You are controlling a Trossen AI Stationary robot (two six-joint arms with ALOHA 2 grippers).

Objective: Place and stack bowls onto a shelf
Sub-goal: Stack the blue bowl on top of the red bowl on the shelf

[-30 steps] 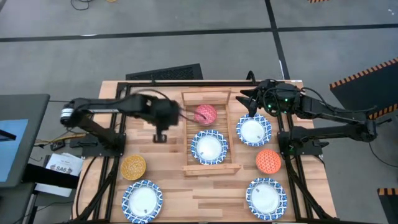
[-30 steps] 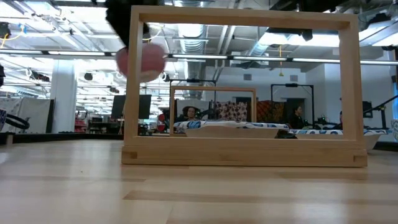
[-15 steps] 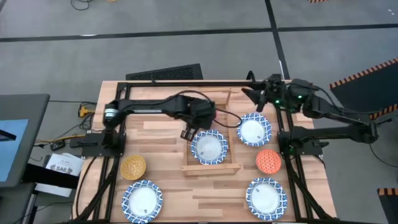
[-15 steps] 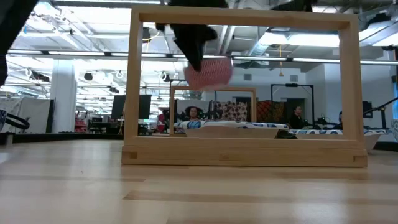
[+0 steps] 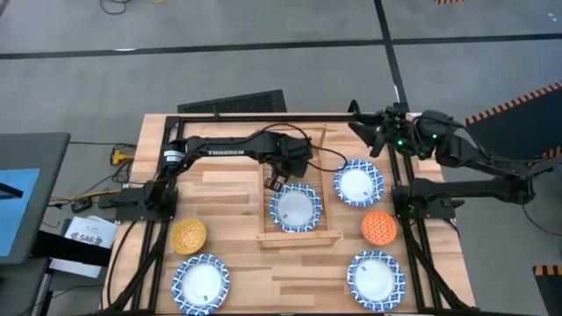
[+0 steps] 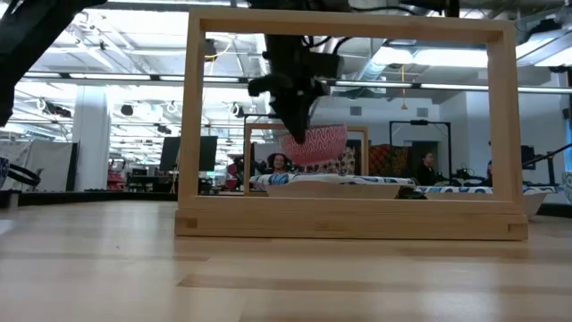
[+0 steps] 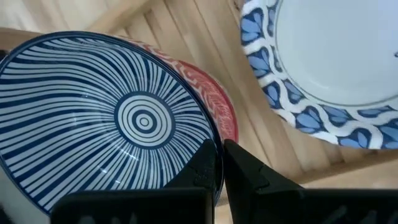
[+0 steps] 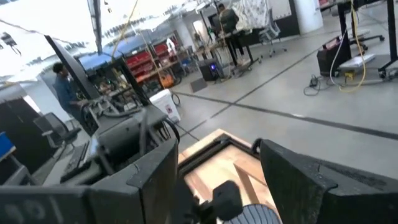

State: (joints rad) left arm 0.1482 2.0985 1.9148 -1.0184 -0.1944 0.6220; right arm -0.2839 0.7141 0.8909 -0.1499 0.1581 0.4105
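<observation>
- Since the picture from a second ago, the left gripper [image 5: 274,183] has swung from the left side of the table over to the shelf [image 5: 299,235], carrying the red bowl [image 6: 315,146] with it.
- In the left wrist view, the two dark fingers [image 7: 239,168] are pinched tight on the rim of the red bowl [image 7: 219,112], which has blue stripes inside.
- The red bowl hangs low over the far end of the shelf, just beside the wide blue-and-white bowl [image 5: 295,208] that already sits in the shelf's middle.
- It looks close to the other red bowl under it, but the pictures do not make plain whether it touches that bowl yet.
- To do this step well, the arm should come down slowly and keep the bowl level.
- The bowl should land in the other red bowl at the shelf's far end, clear of the wide bowl's rim, so it does not tip.
- The fingers should let go only when the bowl rests flat.
- The left arm is stretched long across the table, with its wrist bent down at the shelf.
- The right gripper [image 5: 362,132] waits at the far right corner of the table, and its fingers [image 8: 311,180] are spread apart with nothing between them.
</observation>
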